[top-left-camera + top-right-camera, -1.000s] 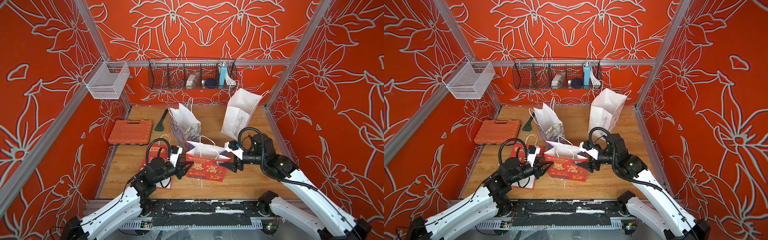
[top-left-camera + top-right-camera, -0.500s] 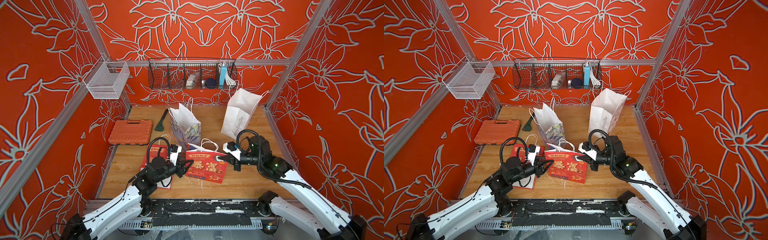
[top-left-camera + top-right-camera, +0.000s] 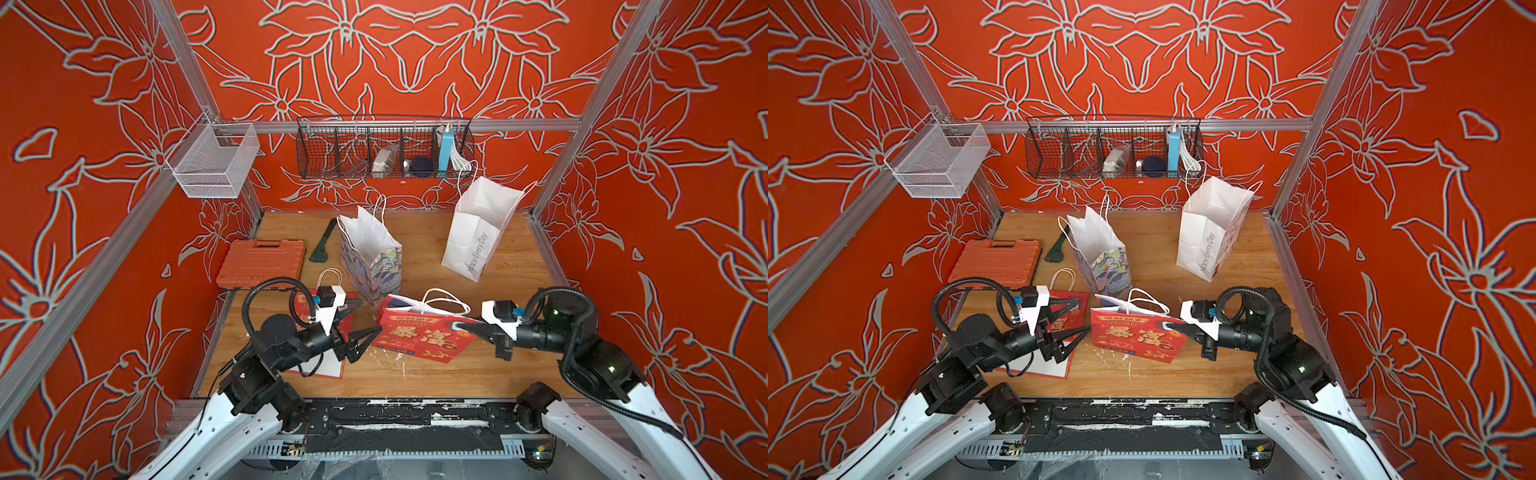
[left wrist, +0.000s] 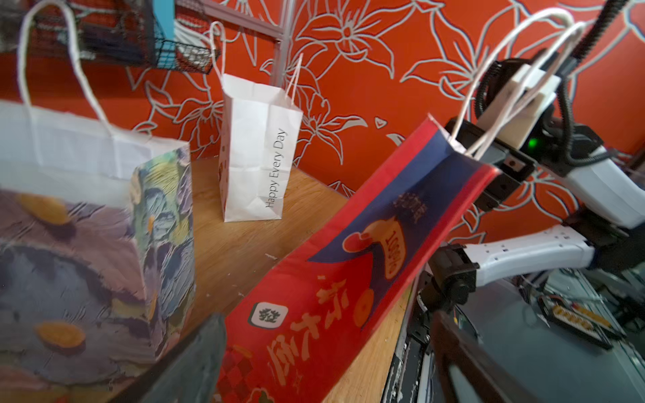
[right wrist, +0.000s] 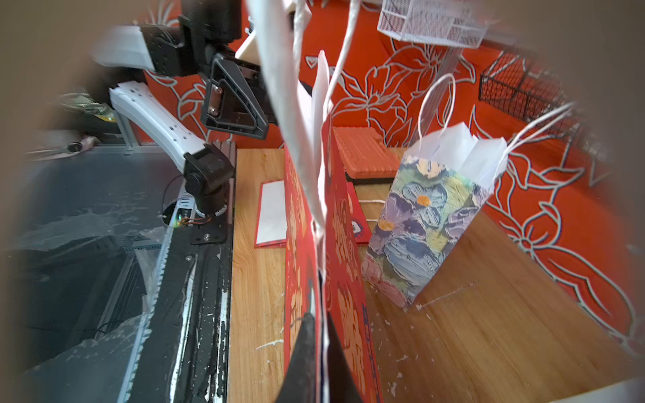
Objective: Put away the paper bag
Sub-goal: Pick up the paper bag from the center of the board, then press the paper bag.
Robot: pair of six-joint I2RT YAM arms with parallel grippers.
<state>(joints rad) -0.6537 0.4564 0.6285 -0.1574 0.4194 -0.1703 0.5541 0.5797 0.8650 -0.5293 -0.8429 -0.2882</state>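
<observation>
The right gripper [image 3: 462, 329] is pressed together on the upper rim of the red paper bag [image 3: 419, 338], at the end of the bag toward the right arm. The bag hangs tilted over the front middle of the table [image 3: 519, 291], and its long axis runs across, from one arm to the other. The left gripper [image 3: 368, 343] stands spread wide at the opposite, lower end. Its lower finger points at the bag's corner, but I cannot tell whether it touches, because the top views are too coarse there. So the bag lies inward from both claws, and only the right one carries it.

Counted, there are four paper bags:
- the held red one
- a second red bag [image 3: 1073, 301], flat under the left arm
- a floral bag [image 3: 374, 266], upright just behind
- a white bag [image 3: 473, 241], upright and farther back on the right

Further there is one orange case [image 3: 262, 262] and one dark tool [image 3: 322, 247]. On the walls hang two baskets, a white mesh basket [image 3: 212, 166] and a black wire basket [image 3: 345, 153].
</observation>
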